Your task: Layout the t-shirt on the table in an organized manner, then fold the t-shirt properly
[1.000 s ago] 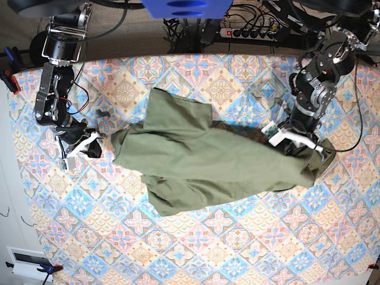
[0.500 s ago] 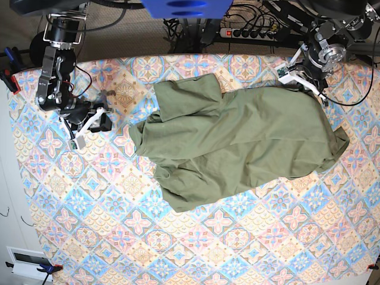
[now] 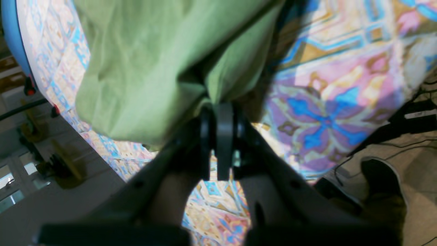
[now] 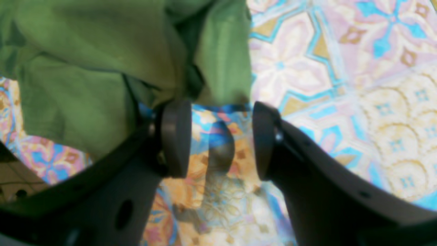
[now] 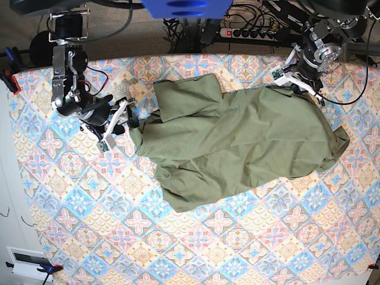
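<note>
I see the olive-green, wrinkly cotton t-shirt [image 5: 237,142] lying crumpled across the middle of the large table with its pink, blue and beige diamond-tile cloth [image 5: 249,249], bunched in overlapping layers rather than flat, one corner drawn toward the far right.

My left gripper [image 5: 295,80] sits at that far right corner in the base view. In the left wrist view its dark fingers [image 3: 218,136] are pressed together with a fold of green fabric pinched between them, so I read it as clamped on the t-shirt [image 3: 143,68].

My right gripper [image 5: 119,122] is at the shirt's left edge. In the right wrist view its two dark pads [image 4: 174,136] stand apart with patterned cloth [image 4: 341,85] showing between them, released, and the green hem [image 4: 222,68] lies just beyond the tips. The picture is soft there, so I cannot tell whether the left pad touches the fabric.
</note>
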Action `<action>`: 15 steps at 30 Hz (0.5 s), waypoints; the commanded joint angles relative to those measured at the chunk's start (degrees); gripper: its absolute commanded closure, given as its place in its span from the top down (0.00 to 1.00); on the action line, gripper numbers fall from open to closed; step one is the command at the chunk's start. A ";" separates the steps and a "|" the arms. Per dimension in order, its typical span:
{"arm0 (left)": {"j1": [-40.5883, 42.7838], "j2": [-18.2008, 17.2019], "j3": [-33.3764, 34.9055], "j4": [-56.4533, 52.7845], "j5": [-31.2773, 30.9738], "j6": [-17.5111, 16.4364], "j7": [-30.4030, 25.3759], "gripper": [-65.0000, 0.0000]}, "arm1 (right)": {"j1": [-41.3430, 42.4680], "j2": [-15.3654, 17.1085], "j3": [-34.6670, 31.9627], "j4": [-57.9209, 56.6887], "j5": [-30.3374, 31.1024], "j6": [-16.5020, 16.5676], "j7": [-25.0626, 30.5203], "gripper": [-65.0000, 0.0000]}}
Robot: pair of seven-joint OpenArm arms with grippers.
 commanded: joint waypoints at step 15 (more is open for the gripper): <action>-0.12 -1.02 -0.75 0.61 0.64 0.60 0.08 0.00 | 4.61 -3.27 -0.62 0.90 1.13 0.19 1.38 0.43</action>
